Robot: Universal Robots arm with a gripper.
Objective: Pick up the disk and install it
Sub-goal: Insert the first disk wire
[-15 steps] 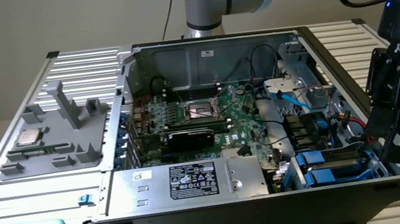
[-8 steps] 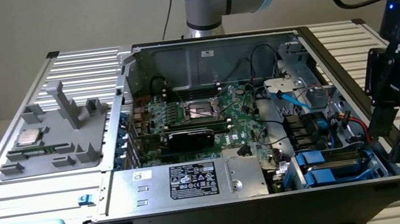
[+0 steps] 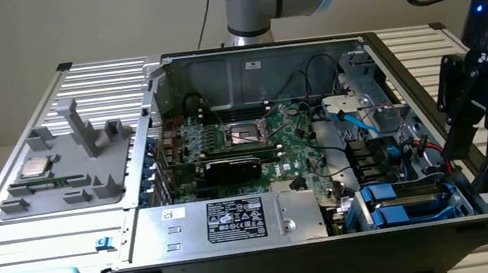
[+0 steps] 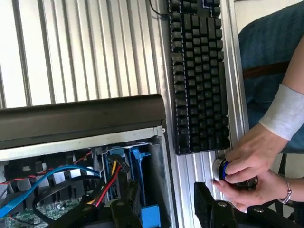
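Note:
My black gripper hangs over the near right corner of the open computer case, just above its rim. Its fingers stand apart with nothing between them, so it is open. Directly beneath it, bright blue rails with end tabs lie stacked in the drive bay. Of the disk itself, the metal body and label are hidden, so I cannot tell whether these rails are its own. In the wrist view the gripper straddles the case's side wall, with the blue rails just inside it.
A person's hands hold a round silver-blue knob close to one finger, beside a black keyboard. A grey fixture with a square chip lies at the exterior view's left. Red, yellow and blue cables run inside the case.

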